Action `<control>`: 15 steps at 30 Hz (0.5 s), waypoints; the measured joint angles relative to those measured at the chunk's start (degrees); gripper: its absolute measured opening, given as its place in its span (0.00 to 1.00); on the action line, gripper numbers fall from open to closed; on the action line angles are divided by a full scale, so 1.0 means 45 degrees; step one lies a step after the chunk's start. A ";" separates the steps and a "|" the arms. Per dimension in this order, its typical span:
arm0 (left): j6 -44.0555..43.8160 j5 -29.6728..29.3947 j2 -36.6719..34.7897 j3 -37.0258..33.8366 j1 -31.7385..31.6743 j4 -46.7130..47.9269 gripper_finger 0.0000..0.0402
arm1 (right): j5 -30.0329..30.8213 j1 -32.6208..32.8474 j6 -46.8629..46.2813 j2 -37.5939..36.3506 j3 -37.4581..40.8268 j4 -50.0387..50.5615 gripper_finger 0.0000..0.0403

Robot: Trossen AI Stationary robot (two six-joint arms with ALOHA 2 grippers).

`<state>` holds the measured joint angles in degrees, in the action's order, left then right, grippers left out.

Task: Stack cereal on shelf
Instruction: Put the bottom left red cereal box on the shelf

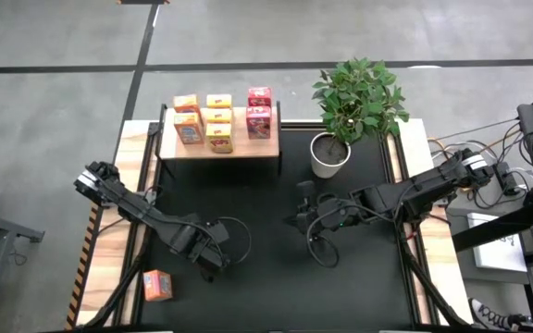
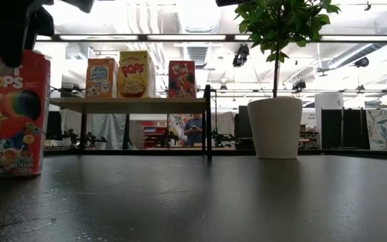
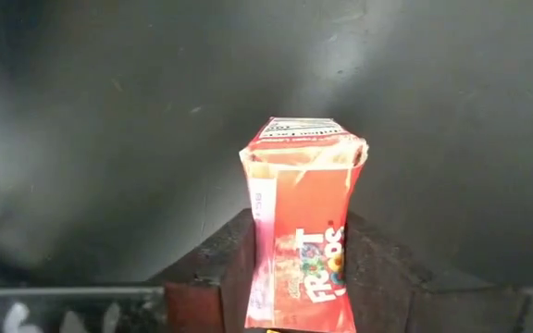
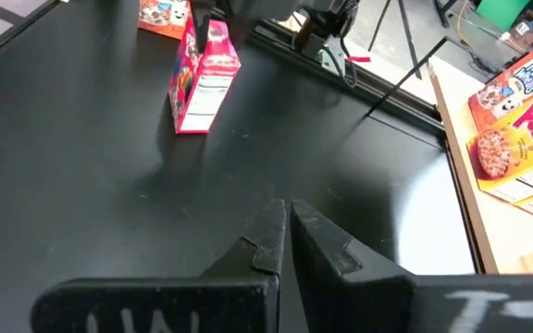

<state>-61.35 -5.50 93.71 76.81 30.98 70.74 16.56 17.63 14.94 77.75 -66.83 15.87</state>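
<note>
Left gripper (image 1: 213, 252) at seven o'clock pinches a red Froot Loops cardboard box (image 3: 302, 236) upright on the black table (image 1: 257, 194). Light wooden shelf (image 1: 218, 146) at eleven o'clock. Right gripper (image 4: 283, 242), centre, fingers together, empty.

A black-topped table (image 1: 359, 268) carries a wooden shelf (image 1: 239, 146) at its far edge, a white plant pot (image 1: 329, 155) just beside it, a red cereal box (image 2: 9, 114) standing upright and an orange box (image 1: 158, 286) near the front-left corner.

Red cereal box (image 3: 303, 236) upright on mat; seven boxes on shelf (image 1: 220, 148); orange box (image 1: 158, 286) on mat.
</note>
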 joint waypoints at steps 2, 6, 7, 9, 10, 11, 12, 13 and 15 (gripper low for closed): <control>0.0252 0.0005 0.0004 0.0182 0.0000 0.0041 0.31 | 0.0000 0.0000 0.0000 -0.0003 0.0005 0.0098 0.03; 0.1584 -0.0071 0.0000 0.1126 -0.0077 0.0331 0.30 | 0.0005 0.0000 0.0005 -0.0140 0.0005 0.0435 0.03; 0.2075 -0.0181 0.0000 0.1452 -0.0093 0.0310 0.30 | 0.0001 0.0000 0.0005 -0.0222 0.0005 0.0558 0.03; 0.3310 -0.0328 0.0000 0.2172 -0.0183 0.0297 0.30 | 0.0007 0.0000 -0.0003 -0.0351 0.0005 0.0757 0.03; 0.3973 -0.0345 -0.0001 0.2537 -0.0248 0.0291 0.30 | 0.0005 0.0000 -0.0003 -0.0430 0.0006 0.0844 0.03; 0.4648 -0.0345 -0.0005 0.2873 -0.0344 0.0282 0.30 | 0.0005 0.0000 0.0002 -0.0514 0.0005 0.0984 0.03; 0.5314 -0.0345 -0.0005 0.3187 -0.0474 0.0301 0.30 | 0.0005 0.0000 0.0000 -0.0595 0.0007 0.1091 0.03; 0.5901 -0.0345 -0.0005 0.3489 -0.0647 0.0301 0.30 | 0.0005 0.0000 0.0000 -0.0696 0.0013 0.1165 0.03; 0.7013 -0.0395 -0.0005 0.4103 -0.1070 0.0378 0.30 | 0.0010 0.0000 -0.0041 -0.0896 0.0068 0.1378 0.03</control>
<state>-29.80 -7.27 93.69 95.27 26.17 72.44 16.60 17.63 14.76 73.72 -66.52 22.07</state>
